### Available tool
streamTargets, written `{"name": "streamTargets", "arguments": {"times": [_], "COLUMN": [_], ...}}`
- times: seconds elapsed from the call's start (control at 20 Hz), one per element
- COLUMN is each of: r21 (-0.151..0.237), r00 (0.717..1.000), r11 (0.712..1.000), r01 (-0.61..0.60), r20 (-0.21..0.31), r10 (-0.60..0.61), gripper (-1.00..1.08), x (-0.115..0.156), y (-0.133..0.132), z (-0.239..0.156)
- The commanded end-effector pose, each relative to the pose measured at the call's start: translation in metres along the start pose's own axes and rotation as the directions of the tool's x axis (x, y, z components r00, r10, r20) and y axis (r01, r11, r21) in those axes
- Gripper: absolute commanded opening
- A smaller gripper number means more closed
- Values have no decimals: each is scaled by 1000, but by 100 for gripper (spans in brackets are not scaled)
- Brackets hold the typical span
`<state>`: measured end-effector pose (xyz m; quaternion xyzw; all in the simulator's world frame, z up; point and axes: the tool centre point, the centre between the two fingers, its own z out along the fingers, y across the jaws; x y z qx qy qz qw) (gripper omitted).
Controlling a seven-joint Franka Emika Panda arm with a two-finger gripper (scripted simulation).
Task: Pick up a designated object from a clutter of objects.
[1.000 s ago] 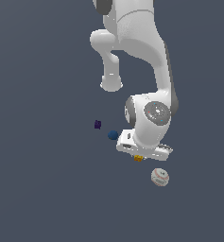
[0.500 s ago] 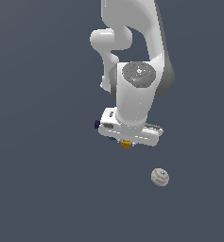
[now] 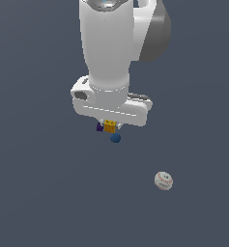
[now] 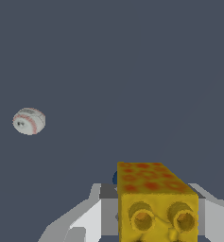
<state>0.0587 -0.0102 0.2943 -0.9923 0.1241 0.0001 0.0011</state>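
Since half a second ago I see my gripper [image 3: 109,126] risen, fingers clamped on the small yellow-orange studded block [image 3: 109,126], blue ball [image 3: 115,138] just below, white red-stitched baseball [image 3: 163,180] well apart.

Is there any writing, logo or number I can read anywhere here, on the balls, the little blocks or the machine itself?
Nothing here can be read.
Baseball: only red stitching and faint grey smudges, too blurred to read as text.
Yellow block in the hand: red spots and round bumps, no letters.
Blue ball and purple block: plain.
Robot arm: no legible marking.
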Motion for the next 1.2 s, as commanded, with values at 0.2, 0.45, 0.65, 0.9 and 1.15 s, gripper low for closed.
{"name": "streamTargets", "arguments": {"times": [0.2, 0.45, 0.65, 0.9, 1.15], "r21": [0, -1, -2, -2, -2], "r00": [1000, 1000, 1000, 1000, 1000], "r11": [1000, 1000, 1000, 1000, 1000], "r01": [0, 1, 1, 1, 1], "r20": [0, 0, 0, -1, -1], "r10": [0, -1, -1, -1, -1], "gripper": [-100, -100, -100, -100, -100], "x": [3, 6, 8, 11, 11], "y": [42, 67, 81, 90, 93], "z": [-68, -109, -131, -147, -152]}}
